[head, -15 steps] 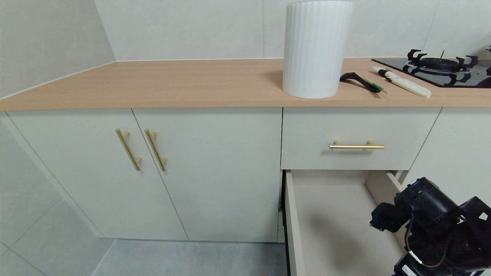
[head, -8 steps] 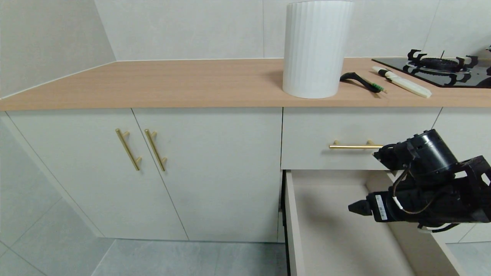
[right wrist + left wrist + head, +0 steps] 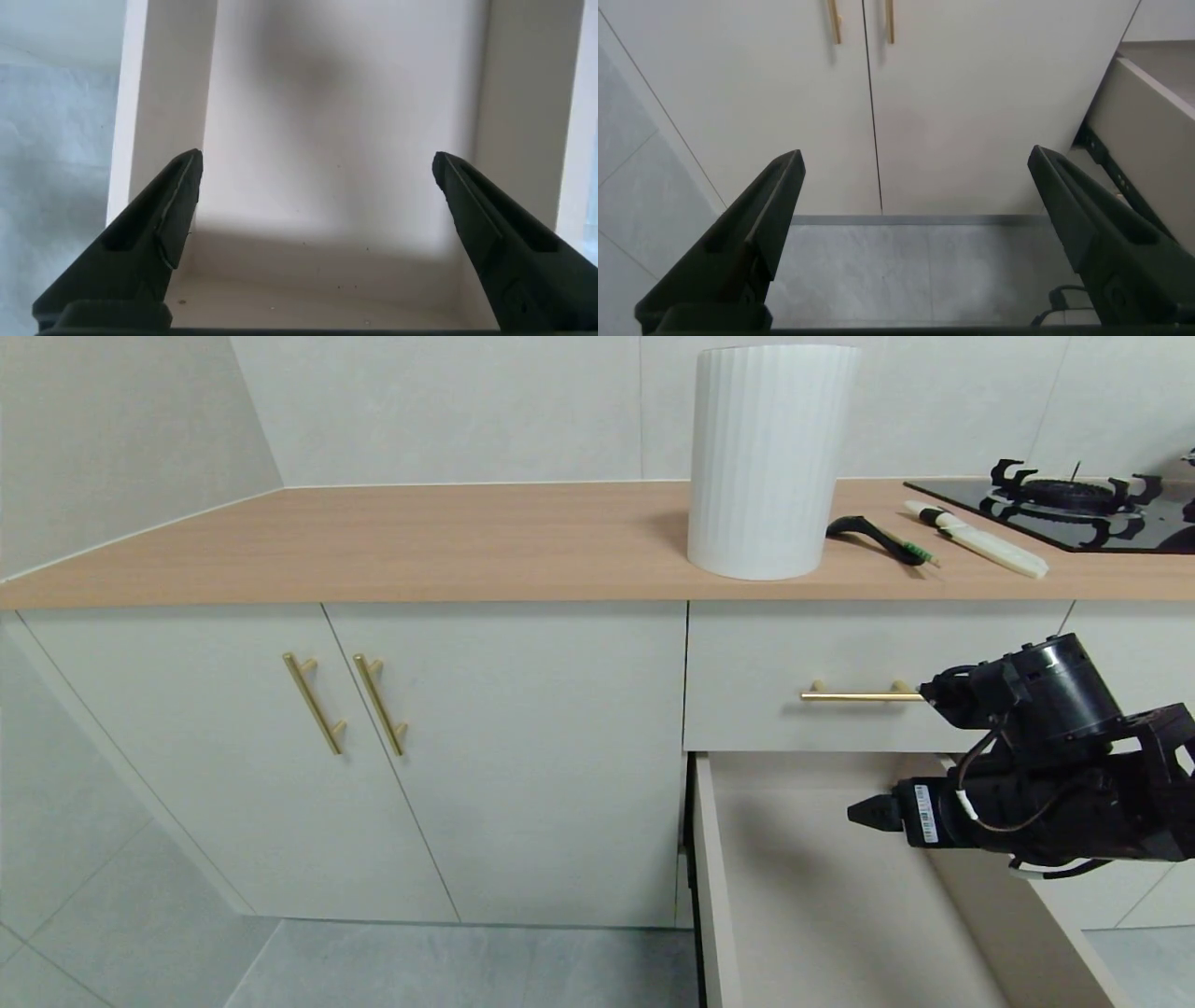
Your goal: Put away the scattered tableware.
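Tableware is two pieces here: a black-handled utensil and a cream utensil. Neither is in a grip.

Right gripper: fingers spread wide, nothing between them. It hangs over the pulled-out lower drawer and looks down at the bare drawer floor. Left gripper: also spread wide and empty, low down and facing the cabinet doors.

Outward from the right fingers: both pieces lie flat on the countertop, well above the gripper and further back. The closed upper drawer and its brass handle sit between. The black one lies just beside the white ribbed container, and I can't tell if they touch. The cream one lies near it on the far side, close to the hob.

Risks, my read:
- The right arm has to rise past the handle and the counter edge. Its wrist already sits right by the handle, so a tight path probably clips it.
- The pieces are thin and flat on a smooth top. A pinch from above may skate them away instead of lifting them.
- Going for the black one with the fingers this wide could nudge the container.
- A shallow grip on a long utensil may let it swing on the way down, so it lands on the drawer wall or the floor.
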Available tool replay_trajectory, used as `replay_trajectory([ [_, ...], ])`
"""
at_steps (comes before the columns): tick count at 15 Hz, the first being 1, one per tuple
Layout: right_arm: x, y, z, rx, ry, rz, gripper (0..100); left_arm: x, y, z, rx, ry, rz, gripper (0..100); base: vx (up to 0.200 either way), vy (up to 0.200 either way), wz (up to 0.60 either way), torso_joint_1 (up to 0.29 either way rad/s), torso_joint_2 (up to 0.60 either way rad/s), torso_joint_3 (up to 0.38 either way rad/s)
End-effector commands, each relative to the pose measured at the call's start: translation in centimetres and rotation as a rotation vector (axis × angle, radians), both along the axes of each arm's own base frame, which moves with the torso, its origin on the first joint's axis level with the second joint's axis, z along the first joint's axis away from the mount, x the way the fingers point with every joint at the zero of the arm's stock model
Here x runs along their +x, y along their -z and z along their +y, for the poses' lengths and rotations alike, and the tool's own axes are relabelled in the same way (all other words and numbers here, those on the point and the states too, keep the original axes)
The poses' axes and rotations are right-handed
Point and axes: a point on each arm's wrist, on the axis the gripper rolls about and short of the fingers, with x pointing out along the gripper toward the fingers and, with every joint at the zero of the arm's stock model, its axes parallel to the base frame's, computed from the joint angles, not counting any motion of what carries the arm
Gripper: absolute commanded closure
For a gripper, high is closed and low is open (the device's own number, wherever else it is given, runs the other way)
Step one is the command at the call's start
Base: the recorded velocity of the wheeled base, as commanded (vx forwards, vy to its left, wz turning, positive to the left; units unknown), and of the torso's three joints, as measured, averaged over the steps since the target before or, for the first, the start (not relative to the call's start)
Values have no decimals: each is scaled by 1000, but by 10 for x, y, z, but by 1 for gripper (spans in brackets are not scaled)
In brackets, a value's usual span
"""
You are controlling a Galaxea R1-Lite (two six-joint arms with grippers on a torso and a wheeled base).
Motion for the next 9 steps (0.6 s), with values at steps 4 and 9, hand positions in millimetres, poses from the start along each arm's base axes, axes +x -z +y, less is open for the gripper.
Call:
replay_trajectory([
  [4,0,2,0,-6,0,7,0,0,0,0,0,0,0,0,0,0,0,130,-281,-238],
  [9,0,4,0,-14,-2,12,0,0,0,0,0,0,0,0,0,0,0,138,-527,-270],
])
